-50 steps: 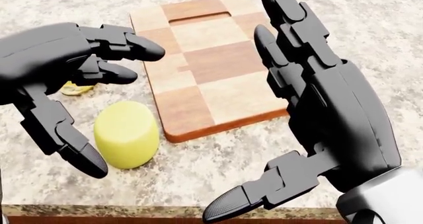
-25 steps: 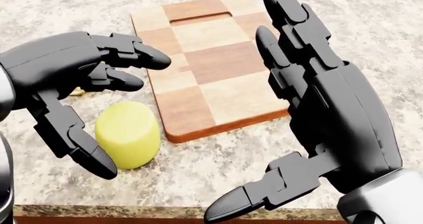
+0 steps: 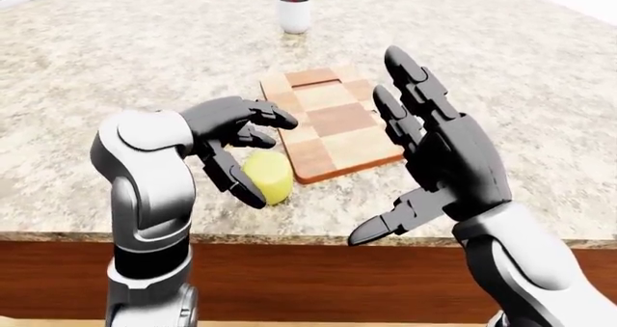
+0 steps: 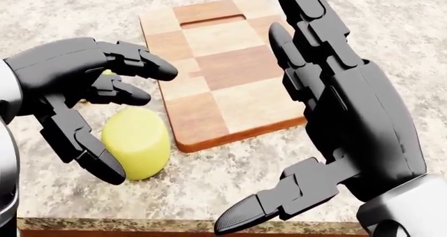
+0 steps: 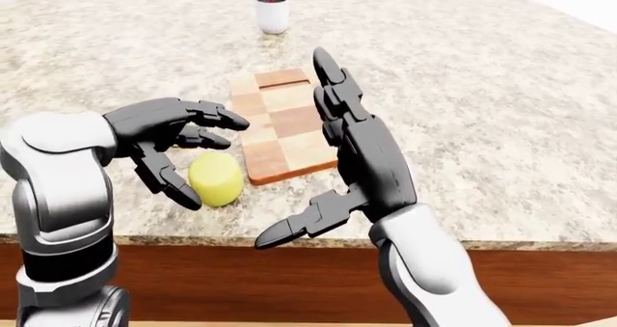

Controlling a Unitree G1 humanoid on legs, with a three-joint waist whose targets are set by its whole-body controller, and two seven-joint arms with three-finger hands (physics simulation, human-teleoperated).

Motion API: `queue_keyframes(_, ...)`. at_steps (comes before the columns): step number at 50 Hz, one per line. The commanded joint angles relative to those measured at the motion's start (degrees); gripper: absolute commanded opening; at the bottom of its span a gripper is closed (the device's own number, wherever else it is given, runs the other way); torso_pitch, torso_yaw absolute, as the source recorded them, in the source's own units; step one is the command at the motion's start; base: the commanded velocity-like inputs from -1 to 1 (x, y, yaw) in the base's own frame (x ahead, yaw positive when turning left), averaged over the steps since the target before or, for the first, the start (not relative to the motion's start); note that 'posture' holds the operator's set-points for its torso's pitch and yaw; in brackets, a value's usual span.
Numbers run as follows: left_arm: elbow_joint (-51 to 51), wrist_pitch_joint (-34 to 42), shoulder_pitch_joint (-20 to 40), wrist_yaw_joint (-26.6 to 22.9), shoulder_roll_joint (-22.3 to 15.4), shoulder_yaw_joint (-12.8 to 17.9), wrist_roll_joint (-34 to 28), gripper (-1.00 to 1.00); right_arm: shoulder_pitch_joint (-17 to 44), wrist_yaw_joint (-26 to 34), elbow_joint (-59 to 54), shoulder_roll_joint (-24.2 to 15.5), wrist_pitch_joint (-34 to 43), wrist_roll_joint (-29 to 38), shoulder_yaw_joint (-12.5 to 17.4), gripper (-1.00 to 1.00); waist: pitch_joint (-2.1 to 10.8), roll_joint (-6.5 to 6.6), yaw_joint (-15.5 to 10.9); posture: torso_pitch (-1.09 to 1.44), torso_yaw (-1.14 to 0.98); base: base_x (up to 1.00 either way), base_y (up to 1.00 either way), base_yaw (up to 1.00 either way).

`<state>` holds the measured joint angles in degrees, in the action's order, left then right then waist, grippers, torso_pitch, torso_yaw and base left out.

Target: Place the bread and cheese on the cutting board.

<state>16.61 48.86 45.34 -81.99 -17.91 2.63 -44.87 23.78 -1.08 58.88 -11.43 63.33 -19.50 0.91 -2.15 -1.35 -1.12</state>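
Head view: granite counter (image 4: 391,17) fills the frame, checkered cutting board (image 4: 224,64) lies on it at centre-top, bare, nothing on it yet; our right hand (image 4: 328,121) hangs over the board's right edge, fingers spread wide, thumb stuck out low toward the counter lip, holding nothing; our left hand (image 4: 84,95) sits left of the board, fingers open and curled loosely over the cheese (image 4: 136,141), thumb down along its left side, upper fingers above it, no closure that we can see; the cheese is a yellow rounded cylinder lying on the counter just beside the board's lower-left corner, apart from it by a thin strip of granite; we'd judge it light, firm-ish with a smooth and probably slick rind, and round enough to roll or squirt out if pinched off-centre, so take it across the curved sides at mid-length, thumb opposite the two fingers, and squeeze gently; a small yellowish scrap (image 4: 106,73) peeks out between the left fingers, mostly covered, can't tell what it is, could be the bread, not confirmed; no other bread visible in any view; whether the thumb tip actually touches the cheese is hard to call; left-eye view adds a potted plant (image 3: 295,7) at the top, well apart from the board, cropped at the frame edge.
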Motion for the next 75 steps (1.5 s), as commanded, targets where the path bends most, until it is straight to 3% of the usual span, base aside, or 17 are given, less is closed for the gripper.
queue_keyframes(1, 1.6, -0.2, 1.5, 0.3, -0.4, 0.4, 0.0, 0.56, 1.4, -0.6, 1.1, -0.3, -1.5, -0.3, 0.7, 1.00, 1.26, 0.12, 0.0, 0.00, 0.00, 0.00, 0.00, 0.00)
queue_keyframes(18, 0.1, -1.7, -0.4, 3.2, 1.2, -0.2, 0.8, 0.54, 0.0, -1.8, 1.1, -1.1, -2.9, -1.7, 0.7, 1.00, 1.36, -0.03, 0.0, 0.00, 0.00, 0.00, 0.00, 0.00)
queue_keyframes(22, 0.2, -1.1, -0.9, 4.7, 1.9, -0.1, 0.9, 0.02, -0.1, -1.8, 1.1, -1.1, -3.1, -1.7, 0.7, 1.00, 1.39, -0.07, 0.0, 0.00, 0.00, 0.00, 0.00, 0.00)
queue_keyframes(25, 0.5, -1.4, -1.7, 5.7, 2.1, -0.3, 1.2, -0.22, 0.0, -2.4, 1.1, -1.3, -3.1, -2.7, 1.0, 1.00, 1.43, -0.06, 0.0, 0.00, 0.00, 0.00, 0.00, 0.00)
queue_keyframes(26, 0.3, -1.5, -1.7, 6.3, 2.3, -0.2, 1.4, -0.49, 0.1, -2.7, 1.1, -1.5, -3.1, -3.2, 1.2, 1.00, 1.43, -0.04, 0.1, 0.00, 0.00, 0.00, 0.00, 0.00)
queue_keyframes(29, 0.2, -1.4, -2.3, 7.6, 2.6, -0.2, 2.0, -0.69, 0.0, -3.5, 1.1, -2.0, -3.5, -4.3, 1.2, 1.00, 1.51, -0.04, 0.0, 0.00, 0.00, 0.00, 0.00, 0.00)
queue_keyframes(31, 0.5, -1.0, -2.9, 8.2, 2.7, -0.2, 2.4, -0.94, -0.1, -3.9, 1.1, -2.1, -3.8, -4.8, 1.2, 1.00, 1.57, -0.03, 0.1, 0.00, 0.00, 0.00, 0.00, 0.00)
queue_keyframes(38, 0.8, -0.9, -3.4, 10.2, 2.6, -0.2, 3.7, -1.00, 0.2, -5.2, 1.1, -2.9, -3.9, -6.5, 1.5, 1.00, 1.65, -0.01, 0.1, 0.00, 0.00, 0.00, 0.00, 0.00)
queue_keyframes(45, -1.6, 2.7, 6.1, 9.3, 1.1, -0.3, 4.5, -1.00, 1.2, -7.5, 1.1, -4.0, -3.7, -9.3, 2.0, 1.00, 1.45, -0.26, 0.0, 0.00, 0.00, 0.00, 0.00, 0.00)
queue_keyframes(53, -14.1, 0.7, 22.2, 11.1, -0.1, -0.8, 7.0, -1.00, 2.6, -15.0, 1.1, -9.5, -4.9, -19.6, 4.0, 1.00, 0.90, -0.81, -0.3, 0.00, 0.00, 0.00, 0.00, 0.00)
queue_keyframes(56, -24.8, -3.4, 30.5, 14.9, 1.2, -1.2, 8.9, -1.00, 3.5, -18.2, 1.1, -11.5, -5.1, -23.8, 5.2, 1.00, 0.85, -1.10, -0.4, 0.00, 0.00, 0.00, 0.00, 0.00)
queue_keyframes(62, -42.4, -11.7, 39.4, 23.4, 4.4, -1.5, 12.1, -1.00, 5.5, -25.1, 1.1, -16.5, -6.0, -33.3, 7.6, 1.00, 0.66, -1.93, -0.6, 0.00, 0.00, 0.00, 0.00, 0.00)
queue_keyframes(67, -58.5, -20.1, 45.6, 29.6, 6.4, -2.4, 13.7, -1.00, 7.2, -30.0, 1.1, -19.5, -6.3, -40.0, 9.7, 1.00, 0.67, -2.62, -0.7, 0.00, 0.00, 0.00, 0.00, 0.00)
queue_keyframes(70, -69.8, -25.6, 50.0, 34.1, 7.5, -2.4, 14.2, -1.00, 8.3, -32.7, 1.1, -21.4, -6.0, -44.3, 12.5, 1.00, 0.69, -3.09, -0.9, 0.00, 0.00, 0.00, 0.00, 0.00)
queue_keyframes(75, -80.1, -30.6, 52.8, 40.2, 9.9, -2.6, 14.5, -1.00, 10.7, -37.6, 1.1, -24.5, -6.0, -51.3, 15.5, 1.00, 0.60, -3.72, -1.0, 0.00, 0.00, 0.00, 0.00, 0.00)
